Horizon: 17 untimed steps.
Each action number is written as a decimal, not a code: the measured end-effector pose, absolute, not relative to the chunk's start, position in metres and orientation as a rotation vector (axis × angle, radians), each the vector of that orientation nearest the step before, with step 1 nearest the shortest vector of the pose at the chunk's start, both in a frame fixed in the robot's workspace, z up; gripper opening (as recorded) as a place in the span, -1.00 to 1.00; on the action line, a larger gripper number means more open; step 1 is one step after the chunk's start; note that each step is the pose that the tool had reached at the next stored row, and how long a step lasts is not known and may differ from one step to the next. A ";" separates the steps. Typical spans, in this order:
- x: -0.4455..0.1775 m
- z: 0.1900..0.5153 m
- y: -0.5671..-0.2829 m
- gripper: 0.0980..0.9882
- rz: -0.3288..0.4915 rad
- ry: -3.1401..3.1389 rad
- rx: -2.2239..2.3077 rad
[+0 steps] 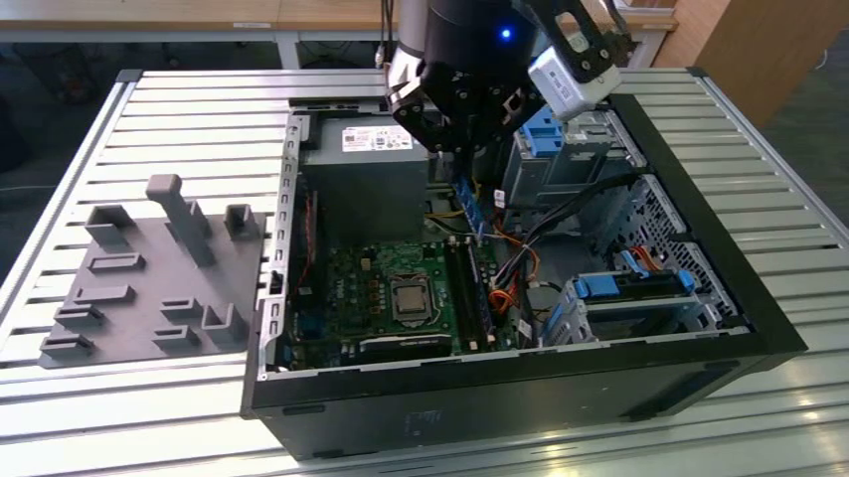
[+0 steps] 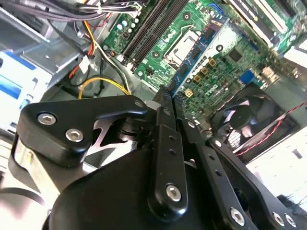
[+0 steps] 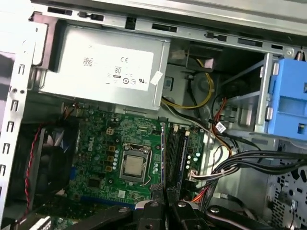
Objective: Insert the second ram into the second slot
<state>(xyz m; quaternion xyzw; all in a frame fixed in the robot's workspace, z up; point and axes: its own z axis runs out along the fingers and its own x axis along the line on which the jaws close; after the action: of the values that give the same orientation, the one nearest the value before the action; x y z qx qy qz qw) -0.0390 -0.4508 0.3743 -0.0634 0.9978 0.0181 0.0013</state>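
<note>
Jaws of the gripper (image 1: 458, 149) pinch the second ram (image 1: 464, 199), which hangs beneath them over the motherboard (image 1: 385, 288); the case (image 1: 531, 397) rests on a slatted table (image 1: 186, 109); a wooden desk (image 1: 199, 12) stands beyond.

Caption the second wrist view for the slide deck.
Gripper shut on the second ram, held over the motherboard near the memory slots, not yet seated.

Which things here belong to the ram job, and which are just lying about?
Job: black pincer, shut on the thin blue circuit-board ram stick; long black memory slots on the green motherboard.
Lying about: grey plastic fixture tray; silver metal power supply box; light-blue plastic drive-bay tabs; black case fan.
</note>
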 end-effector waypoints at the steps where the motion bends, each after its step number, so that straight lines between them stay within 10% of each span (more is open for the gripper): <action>1: -0.039 0.374 -0.451 -0.91 0.057 3.134 -0.168; 17: -0.039 0.365 -0.451 -0.91 0.053 3.136 -0.016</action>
<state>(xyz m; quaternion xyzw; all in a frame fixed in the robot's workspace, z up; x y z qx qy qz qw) -0.0390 -0.4508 0.3651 -0.0051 0.9998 0.0170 0.0025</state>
